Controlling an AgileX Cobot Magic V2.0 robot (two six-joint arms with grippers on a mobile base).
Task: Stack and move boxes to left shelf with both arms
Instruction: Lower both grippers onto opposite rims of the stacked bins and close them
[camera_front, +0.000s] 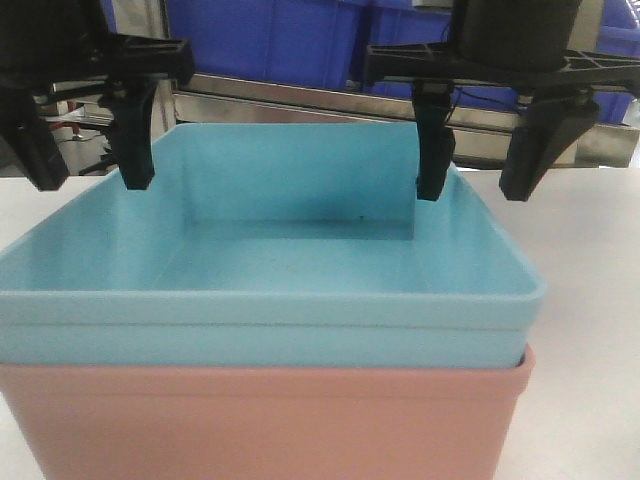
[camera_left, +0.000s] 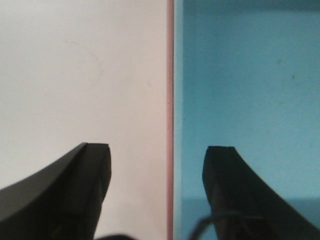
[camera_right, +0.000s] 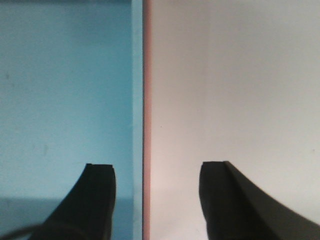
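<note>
Closure needed simultaneity: left gripper (camera_front: 85, 150) and right gripper (camera_front: 487, 160), both open, straddled side walls of sky-blue plastic bin (camera_front: 300, 260) nested in salmon-pink plastic bin (camera_front: 260, 420).

Stack: I see the light sky-blue plastic bin (camera_front: 300, 270) nested in the salmon-pink plastic bin (camera_front: 260, 420), on the white table (camera_front: 590, 300).
Left gripper (camera_front: 90, 180): straddles the stack's left rim.
Right gripper (camera_front: 476, 190): straddles its right rim.
Behind: stainless-steel shelf bar (camera_front: 300, 100), large dark blue bins (camera_front: 270, 40) beyond.
</note>
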